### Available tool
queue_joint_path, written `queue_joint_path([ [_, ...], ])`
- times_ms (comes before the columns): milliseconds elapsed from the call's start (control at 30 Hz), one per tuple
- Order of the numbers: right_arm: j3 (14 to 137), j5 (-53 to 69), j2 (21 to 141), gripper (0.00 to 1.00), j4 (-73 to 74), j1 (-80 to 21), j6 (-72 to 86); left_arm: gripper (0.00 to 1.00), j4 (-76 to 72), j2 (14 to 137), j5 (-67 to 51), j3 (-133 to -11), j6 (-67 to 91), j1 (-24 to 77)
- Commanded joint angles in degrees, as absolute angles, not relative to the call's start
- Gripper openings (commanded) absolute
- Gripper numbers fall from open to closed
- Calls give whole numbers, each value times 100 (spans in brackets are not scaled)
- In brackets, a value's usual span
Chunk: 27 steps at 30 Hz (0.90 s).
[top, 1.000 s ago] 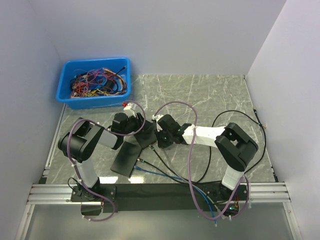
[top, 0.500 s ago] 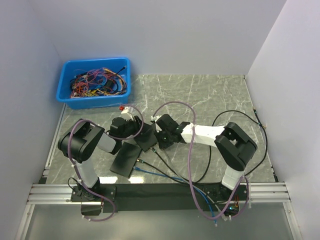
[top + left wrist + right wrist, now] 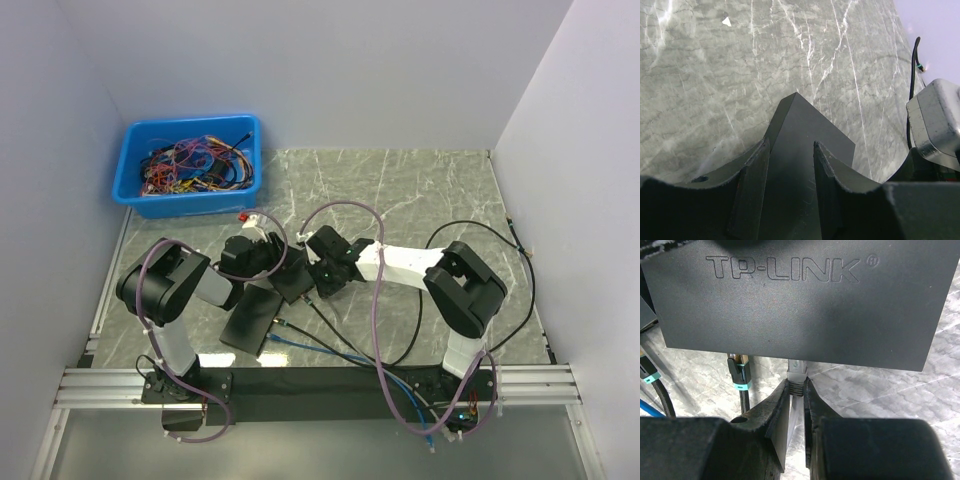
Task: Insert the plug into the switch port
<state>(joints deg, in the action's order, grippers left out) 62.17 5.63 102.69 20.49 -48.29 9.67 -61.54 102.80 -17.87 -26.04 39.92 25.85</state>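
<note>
Between the right gripper [image 3: 796, 384] fingers, pinched tight: white plug [image 3: 796, 369], tip at the switch [image 3: 800, 305] port edge, seating depth unclear. Left gripper [image 3: 791, 147] clamps the switch's corner on the table [image 3: 700, 75].

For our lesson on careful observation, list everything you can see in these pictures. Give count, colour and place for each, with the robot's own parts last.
table: one, grey-green marble, under everything
bin: one, blue, far left corner
wires: a tangle, mixed colours, inside the bin
switch: one, black, mid-table between the grippers
plug: one, white, at the switch's edge
second plug: one, black with a teal band, beside the white one
flat panel: one, black, on the table by the left arm
blue cable: one, near edge
black cable: one, looping on the right side
left gripper: one, black, clamped on the switch
right gripper: one, black, pinching the plug
</note>
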Motion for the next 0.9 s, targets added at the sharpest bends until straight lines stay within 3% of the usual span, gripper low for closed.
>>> queue_joint_path([
  [0,6495,150,10292,0,827,-4816,835,45,-5845,10415,-2593,-2478,4175,2909],
  [367,6284,140,10125,0,158,-4553,747,44,-5792,10600,-2663,-2610,4166,2909],
  [867,7163,668,10644,0,9,-4219,405,44,-5625,10758,-2847,-2786,4131,2909],
])
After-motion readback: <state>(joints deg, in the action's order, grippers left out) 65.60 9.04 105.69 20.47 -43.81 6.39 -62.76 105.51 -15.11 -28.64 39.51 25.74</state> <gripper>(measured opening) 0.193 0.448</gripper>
